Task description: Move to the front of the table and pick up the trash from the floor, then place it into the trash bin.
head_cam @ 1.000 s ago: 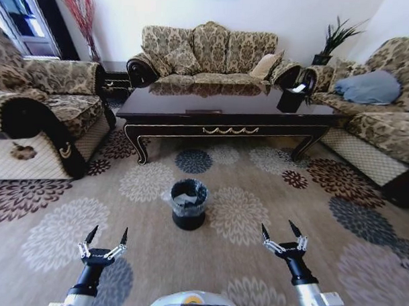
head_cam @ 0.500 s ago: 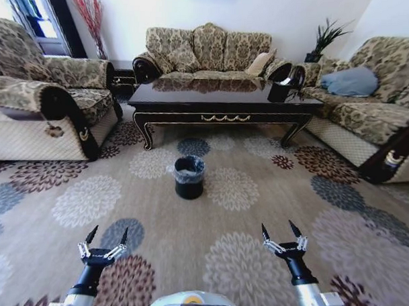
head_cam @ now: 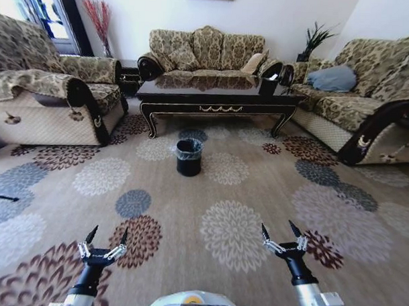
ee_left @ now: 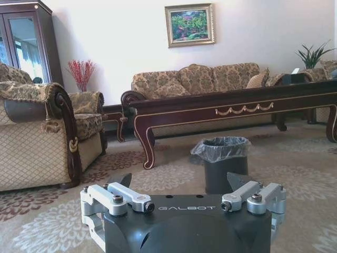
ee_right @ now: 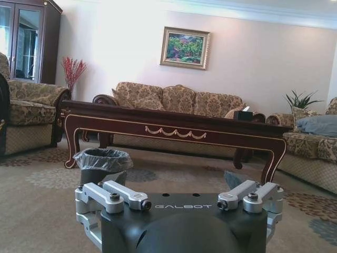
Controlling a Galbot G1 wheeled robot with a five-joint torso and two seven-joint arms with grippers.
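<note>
- Jaws of both grippers stand wide apart with nothing between them: left gripper [head_cam: 106,245] and right gripper [head_cam: 282,237] hover low over the patterned floral carpet [head_cam: 235,228].
- Small round black trash bin with a thin grey plastic liner puffing over its rim [head_cam: 189,157] stands well ahead of both sets of jaws, roughly between their lines; its contents cannot be seen.
- Long low glossy dark-wood coffee table with gold scroll trim [head_cam: 216,103] lies beyond the bin.
- Trash cannot be made out on the carpet near the jaws.
- Judgement: crumpled paper and wrapper would be light, soft and easily crushed; a gentle pinch across the bulk should serve. The liner is flimsy and could snag.
</note>
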